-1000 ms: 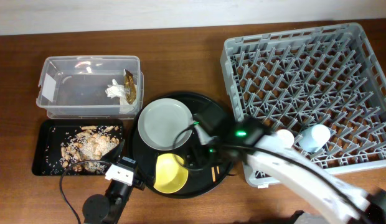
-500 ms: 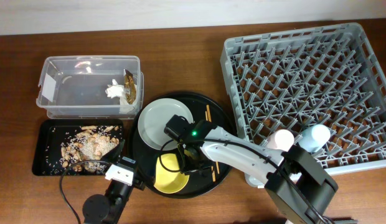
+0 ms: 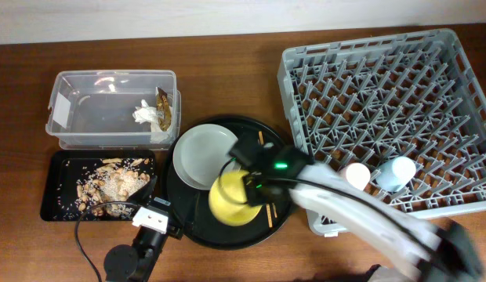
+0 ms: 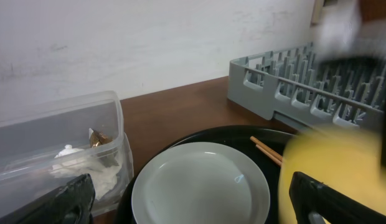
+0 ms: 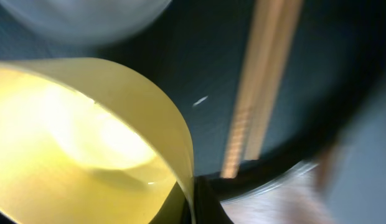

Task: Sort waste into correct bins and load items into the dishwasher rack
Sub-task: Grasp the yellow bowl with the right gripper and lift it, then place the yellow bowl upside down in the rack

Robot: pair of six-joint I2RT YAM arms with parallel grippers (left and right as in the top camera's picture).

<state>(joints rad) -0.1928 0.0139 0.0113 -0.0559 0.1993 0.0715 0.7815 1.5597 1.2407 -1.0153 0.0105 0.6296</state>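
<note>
My right gripper [image 3: 254, 188] is shut on the rim of the small yellow bowl [image 3: 230, 201] over the round black tray. In the right wrist view the jaws [image 5: 193, 194] pinch the bowl's wall [image 5: 87, 137], with the chopsticks [image 5: 261, 81] blurred beyond. The grey plate [image 3: 204, 155] lies on the tray's left. My left gripper [image 3: 158, 213] stands open near the table's front, its fingers [image 4: 62, 200] framing the plate [image 4: 199, 186]. The pink cup [image 3: 357, 174] and blue cup [image 3: 396, 171] are in the grey rack [image 3: 392, 86].
The clear tub [image 3: 94, 117] holds white tissue [image 3: 144, 114] and a brown-gold wrapper [image 3: 163, 110]. A shallow black tray [image 3: 51, 188] in front of it carries food scraps [image 3: 110, 184]. The round black tray [image 3: 278, 145] lies between these bins and the rack.
My right gripper has shut on the yellow bowl's rim. The bowl has moved up and to the right over the round tray. The left arm has stayed put.
</note>
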